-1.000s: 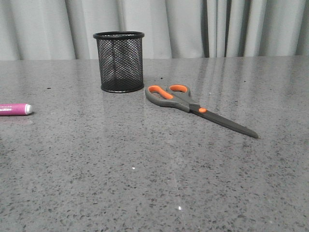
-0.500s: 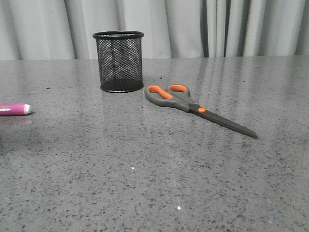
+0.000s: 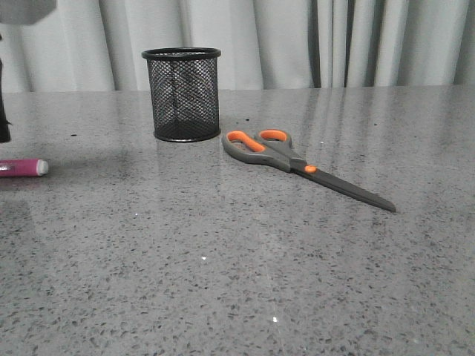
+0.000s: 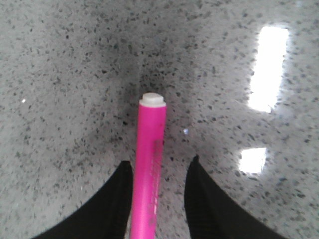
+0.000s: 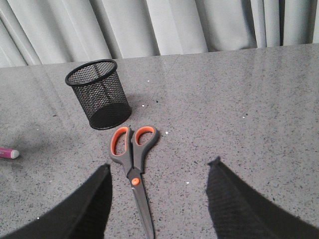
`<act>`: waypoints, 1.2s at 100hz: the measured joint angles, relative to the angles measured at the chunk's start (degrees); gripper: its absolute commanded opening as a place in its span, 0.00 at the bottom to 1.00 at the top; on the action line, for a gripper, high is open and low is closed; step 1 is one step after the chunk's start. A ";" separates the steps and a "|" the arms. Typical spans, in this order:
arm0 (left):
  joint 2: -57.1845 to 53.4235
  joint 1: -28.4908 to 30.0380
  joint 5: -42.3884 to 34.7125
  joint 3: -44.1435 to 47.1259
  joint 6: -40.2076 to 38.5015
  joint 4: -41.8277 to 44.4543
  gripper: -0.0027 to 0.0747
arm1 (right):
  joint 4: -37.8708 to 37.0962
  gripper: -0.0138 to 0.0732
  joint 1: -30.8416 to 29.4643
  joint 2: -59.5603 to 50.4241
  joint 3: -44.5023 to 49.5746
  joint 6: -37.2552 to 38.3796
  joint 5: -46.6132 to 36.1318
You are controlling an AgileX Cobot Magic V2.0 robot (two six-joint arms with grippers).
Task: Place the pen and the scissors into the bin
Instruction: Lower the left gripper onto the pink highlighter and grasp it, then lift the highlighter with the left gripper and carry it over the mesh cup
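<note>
On the grey speckled table (image 3: 223, 259), as I see it from the room:

Pen: the magenta-pink pen (image 4: 148, 164) lies flat at the far left side of the table, its small white end (image 4: 152, 100) turned toward the middle. It is well apart from the cup.

Left gripper: the left gripper (image 4: 158, 199) hangs over the pen with its two black fingers (image 4: 117, 201) spread. The pen passes between them. I cannot tell if the fingers touch it; a gap shows on the one side.

Bin: the black wire-mesh pen cup (image 3: 182, 94) stands upright toward the back of the table, left of the middle. It looks empty inside.

Scissors: the scissors (image 3: 297, 165) lie flat just beside the cup, on its right side. The orange-lined handles (image 3: 256, 141) are near the cup base, and the dark blades are shut and point away to the front right.

Right gripper: the right gripper (image 5: 159, 199) is held above the table, its fingers (image 5: 232, 204) wide apart and holding nothing. The scissors lie below it.

Background: a pale curtain (image 3: 334, 44) hangs behind the table.
</note>
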 measured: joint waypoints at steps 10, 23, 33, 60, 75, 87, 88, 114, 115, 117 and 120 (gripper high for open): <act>2.60 0.00 0.00 -1.05 1.29 0.00 0.34 | 0.00 0.60 0.00 0.00 0.00 0.00 0.04; 5.10 0.00 0.04 -1.54 1.73 -0.13 0.34 | 0.00 0.60 0.00 0.00 0.00 0.00 0.13; 5.91 0.00 0.03 -2.17 1.88 -0.33 0.34 | 0.00 0.60 0.00 0.00 0.00 0.00 0.13; 7.13 0.00 -0.38 -3.05 1.96 -3.09 0.01 | 0.00 0.60 0.00 0.00 0.00 0.00 0.51; 6.91 0.00 -1.93 -3.05 1.96 -7.03 0.01 | 0.00 0.60 0.00 0.00 0.00 0.00 0.51; 5.31 0.00 -6.34 -3.82 1.96 -13.55 0.01 | 0.00 0.60 0.00 0.00 0.00 0.00 0.51; 5.11 0.00 -7.19 -3.88 1.96 -14.05 0.01 | 0.00 0.60 0.00 0.00 0.00 0.00 0.51; -2.25 0.00 -23.81 -4.99 13.16 -49.73 0.01 | 0.00 0.60 0.00 0.00 0.00 0.00 0.51; -2.37 0.00 -23.96 -4.99 14.65 -52.32 0.01 | 0.00 0.60 0.00 0.00 0.00 0.00 0.51; -2.38 0.00 -24.34 -4.99 16.14 -56.13 0.01 | 0.00 0.60 0.00 0.00 0.00 0.00 0.51; -2.38 0.00 -24.59 -4.99 19.89 -61.08 0.01 | 0.00 0.60 0.00 0.00 0.00 0.00 0.51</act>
